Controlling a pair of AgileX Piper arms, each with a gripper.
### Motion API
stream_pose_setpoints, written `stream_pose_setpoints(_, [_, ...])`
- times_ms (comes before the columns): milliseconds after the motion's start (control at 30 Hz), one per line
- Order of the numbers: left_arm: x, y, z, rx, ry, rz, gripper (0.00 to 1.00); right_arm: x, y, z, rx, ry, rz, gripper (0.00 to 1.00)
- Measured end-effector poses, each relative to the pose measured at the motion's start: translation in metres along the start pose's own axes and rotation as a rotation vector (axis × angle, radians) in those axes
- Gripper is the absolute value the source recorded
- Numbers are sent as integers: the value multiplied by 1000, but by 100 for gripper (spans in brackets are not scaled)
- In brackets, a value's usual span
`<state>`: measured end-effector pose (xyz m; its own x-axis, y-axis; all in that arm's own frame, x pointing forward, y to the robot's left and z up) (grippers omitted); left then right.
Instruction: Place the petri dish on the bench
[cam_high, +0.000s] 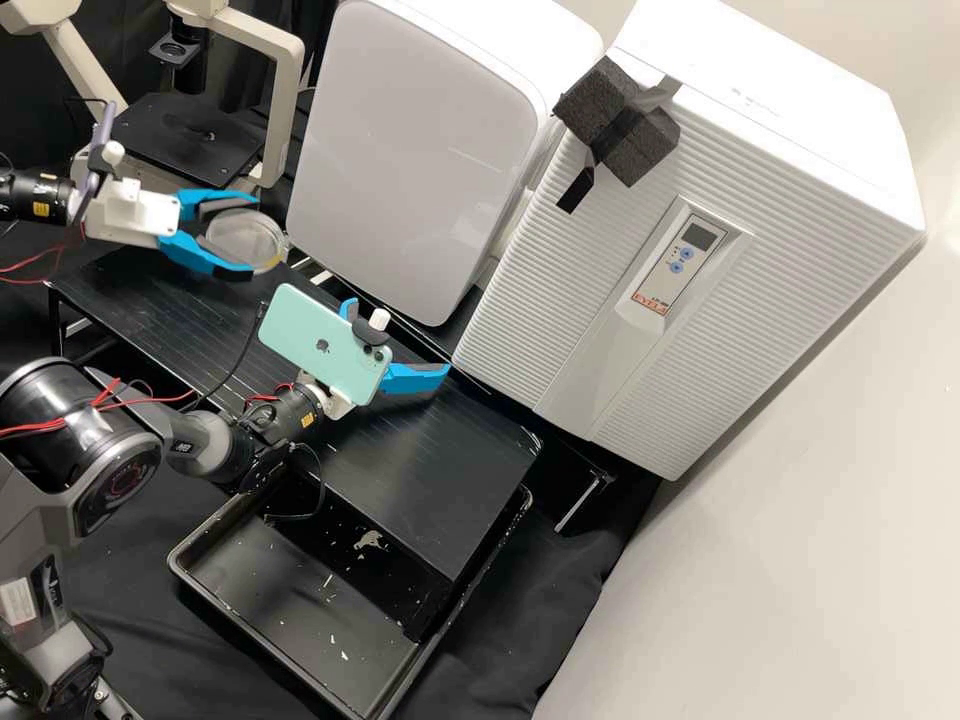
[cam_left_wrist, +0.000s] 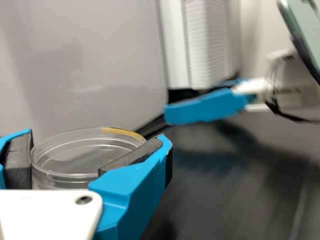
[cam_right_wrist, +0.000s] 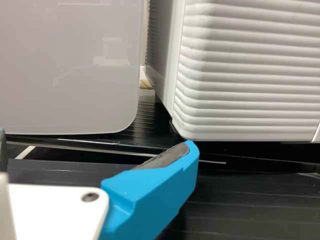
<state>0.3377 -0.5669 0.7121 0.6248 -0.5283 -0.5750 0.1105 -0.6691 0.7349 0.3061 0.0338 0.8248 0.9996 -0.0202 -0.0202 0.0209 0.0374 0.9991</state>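
Where the two bright blue fingers of the left tool (cam_high: 250, 236) close in, the petri dish (cam_left_wrist: 82, 157) sits gripped between them, one dark pad (cam_left_wrist: 19, 159) against either side of its wall. The fingers stand apart by the dish's own width, and they carry it off the bench (cam_high: 430, 480), about level. Its wall is low, round and transparent, smooth and glossy, with an amber strip (cam_left_wrist: 121, 132) curving along part of the rim.

Just behind the fingers is the left tool's smooth white body. Near it, lower down, runs the black bench, its top marked with fine straight grooves. Over the bench, across from the dish, the right tool (cam_high: 400, 335) has its fingers spread wide with nothing between them; a mint-green phone (cam_high: 315, 340) with rounded corners is mounted by it.

Farther from the left tool, past its fingertips, stands a white appliance (cam_high: 420, 150) with a flat, shiny, round-cornered front. Off to one side of the left tool rises a cream stand (cam_high: 290, 90) with a matt black platform (cam_high: 190, 135). Well apart, beyond the right tool, are a white ribbed cabinet (cam_high: 520, 310), a coarse, pitted foam block (cam_high: 640, 145) taped to it, and a shallow black tray (cam_high: 270, 570) flecked with pale bits.
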Motion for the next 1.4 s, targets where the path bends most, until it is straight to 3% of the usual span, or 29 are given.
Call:
stream_pose_setpoints(100, [7,0,5,20,-45,-23,0,0,0,0,0,0,0,100])
stream_pose_setpoints(233, [13,-3,10,-6,-104,-49,0,0,0,0,0,0,0,100])
stream_pose_setpoints(433, [22,-10,22,-78,-183,-92,0,0,0,0,0,0,0,100])
stream_pose_setpoints(633, [27,-7,41,-164,-278,-66,0,0,0,0,0,0,0,100])
stream_pose_setpoints(900, [41,0,51,-159,-323,-42,0,0,0,0,0,0,0,100])
stream_pose_setpoints(1400, [55,-13,49,-168,-313,-75,0,0,0,0,0,0,0,100])
